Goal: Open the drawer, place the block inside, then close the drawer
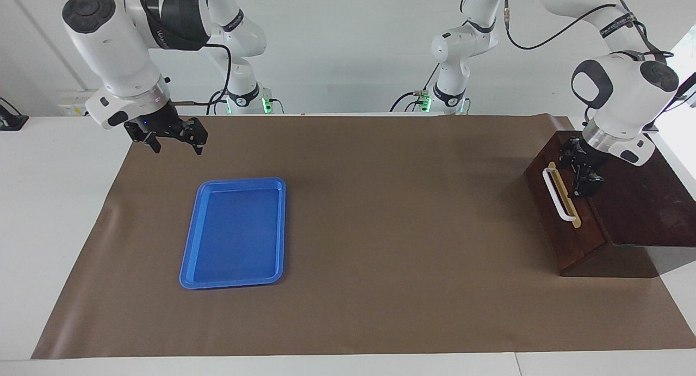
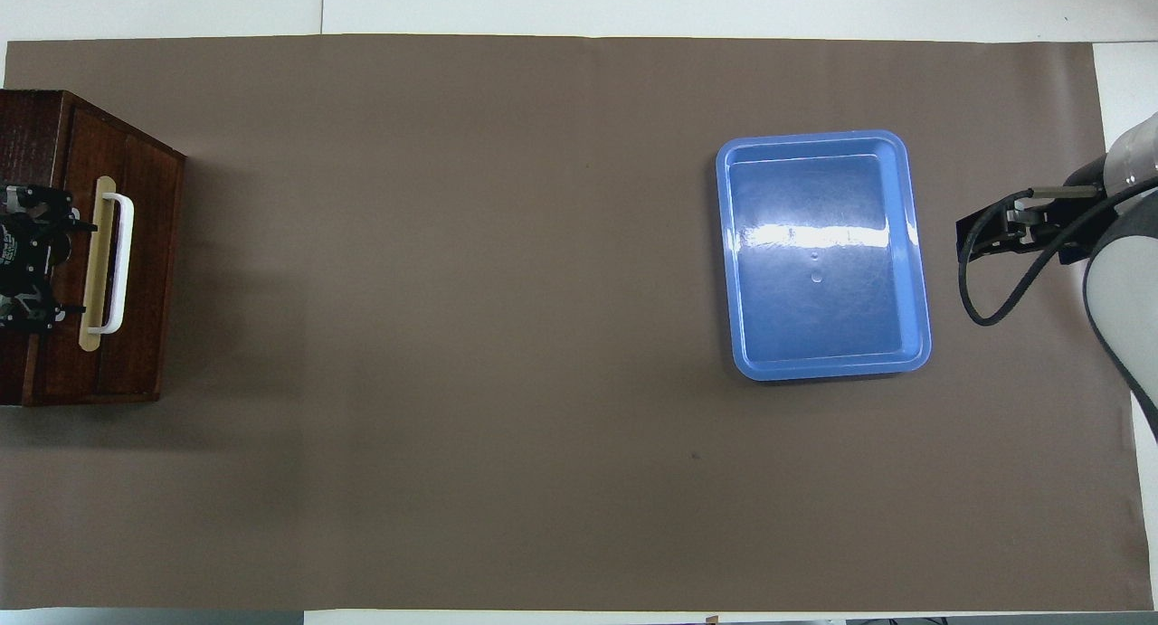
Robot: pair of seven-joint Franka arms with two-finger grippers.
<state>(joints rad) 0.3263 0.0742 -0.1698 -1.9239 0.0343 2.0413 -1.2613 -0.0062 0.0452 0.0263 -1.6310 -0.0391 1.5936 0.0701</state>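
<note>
Dark reddish wood is all you see of the drawer (image 1: 552, 213) now, pushed flush into its box (image 1: 641, 202) at my left arm's end of the bench (image 1: 380, 213). Can't see the block anywhere. My left fingers (image 1: 586, 179) are spread, holding nothing, right up against the top edge of the drawer front by the white handle (image 1: 558, 193). My right fingers (image 1: 175, 142) are released too, waiting in the air at the other end, with the blue tray (image 1: 235, 232) close by.
</note>
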